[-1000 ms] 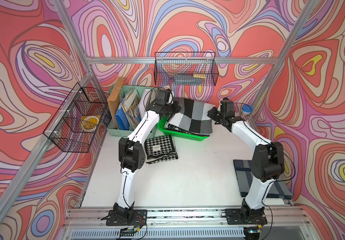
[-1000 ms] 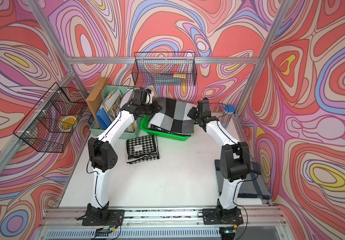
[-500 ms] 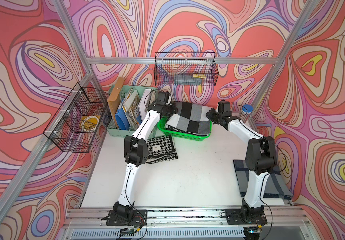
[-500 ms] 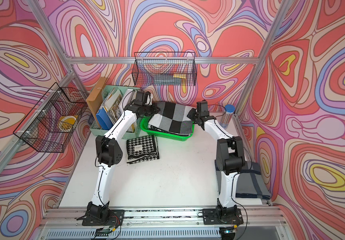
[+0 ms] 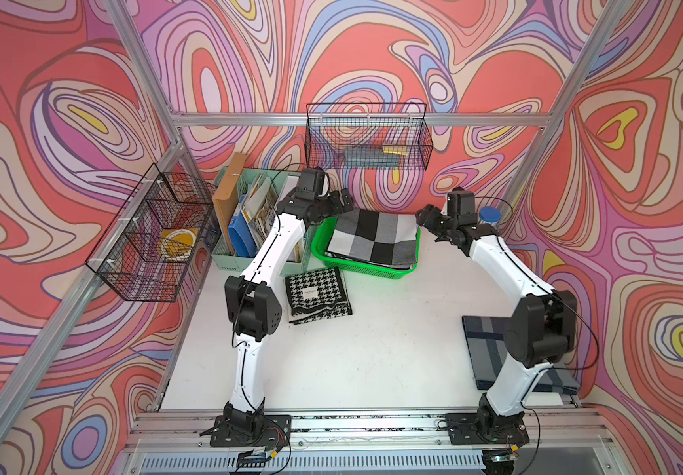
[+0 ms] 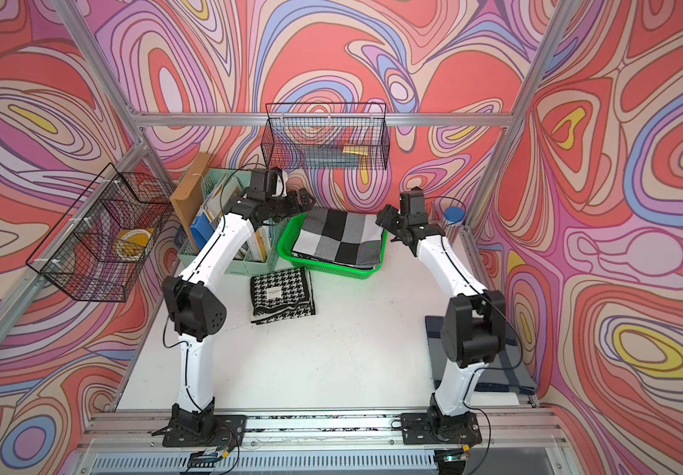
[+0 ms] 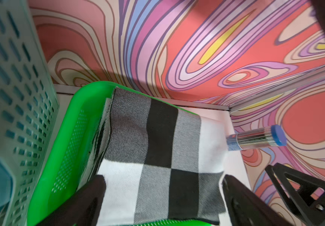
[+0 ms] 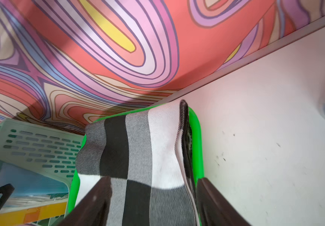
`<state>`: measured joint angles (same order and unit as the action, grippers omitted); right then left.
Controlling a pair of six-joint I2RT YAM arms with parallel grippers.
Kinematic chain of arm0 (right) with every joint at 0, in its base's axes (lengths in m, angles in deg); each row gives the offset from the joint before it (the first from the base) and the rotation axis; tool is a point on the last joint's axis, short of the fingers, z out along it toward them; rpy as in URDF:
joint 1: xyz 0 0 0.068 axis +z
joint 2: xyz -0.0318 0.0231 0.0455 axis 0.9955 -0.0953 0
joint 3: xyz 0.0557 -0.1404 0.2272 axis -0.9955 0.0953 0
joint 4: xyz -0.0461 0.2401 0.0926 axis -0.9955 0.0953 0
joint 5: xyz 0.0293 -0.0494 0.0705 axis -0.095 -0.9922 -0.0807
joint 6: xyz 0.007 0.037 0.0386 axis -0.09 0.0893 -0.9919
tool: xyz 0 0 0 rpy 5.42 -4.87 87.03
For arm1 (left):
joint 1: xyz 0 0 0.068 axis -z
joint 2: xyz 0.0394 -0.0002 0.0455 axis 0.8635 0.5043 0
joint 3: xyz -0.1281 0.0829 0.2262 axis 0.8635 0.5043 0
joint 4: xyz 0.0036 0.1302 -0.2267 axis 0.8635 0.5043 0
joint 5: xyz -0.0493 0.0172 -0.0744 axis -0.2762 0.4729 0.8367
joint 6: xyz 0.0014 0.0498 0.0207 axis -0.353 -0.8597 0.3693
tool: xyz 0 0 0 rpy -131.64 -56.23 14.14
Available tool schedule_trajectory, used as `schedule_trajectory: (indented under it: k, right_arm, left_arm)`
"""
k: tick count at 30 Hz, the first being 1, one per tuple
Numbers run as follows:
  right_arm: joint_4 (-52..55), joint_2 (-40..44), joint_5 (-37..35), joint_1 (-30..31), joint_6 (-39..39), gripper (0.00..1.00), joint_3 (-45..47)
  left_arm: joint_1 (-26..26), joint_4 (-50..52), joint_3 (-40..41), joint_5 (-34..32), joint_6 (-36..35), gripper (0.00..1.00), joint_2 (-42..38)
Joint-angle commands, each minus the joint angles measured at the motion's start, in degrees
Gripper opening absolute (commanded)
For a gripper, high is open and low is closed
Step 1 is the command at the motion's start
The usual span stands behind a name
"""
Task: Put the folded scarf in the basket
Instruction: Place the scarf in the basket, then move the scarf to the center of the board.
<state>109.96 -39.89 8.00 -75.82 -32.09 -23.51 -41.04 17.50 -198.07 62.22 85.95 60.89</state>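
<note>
You're looking at a robot test cell — aluminium frame (image 5: 249,120), swirl-printed backdrop walls (image 5: 44,123), white tabletop (image 5: 372,362), left arm (image 5: 274,246) and right arm (image 5: 504,263) bolted to a front rail (image 5: 372,423).

White table (image 5: 372,362): green basket (image 5: 372,272), organiser (image 5: 227,261), houndstooth cloth (image 5: 317,294), navy cloth (image 5: 483,349).

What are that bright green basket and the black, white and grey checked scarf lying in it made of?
The basket looks like moulded plastic: glossy, even green, rows of small holes, smooth rounded rim. The scarf seems a soft woven or knitted fabric: matte, fine ribbed texture, limp folded layers at its edge. Which fibre, I cannot tell.
</note>
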Motion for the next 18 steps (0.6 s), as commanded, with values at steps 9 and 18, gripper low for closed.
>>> schedule_trajectory:
  k: [9,18]
  right_arm:
    - [11.86,26.54,-7.83,-0.32,2.43,0.70,23.45]
    - [11.53,47.65,-10.32,-0.30,2.82,0.70,41.62]
  left_arm:
    - [8.87,-10.02,34.07,-2.74,5.38,0.97,-26.11]
    - [20.31,-13.14,51.38,-7.93,10.77,0.95,-38.55]
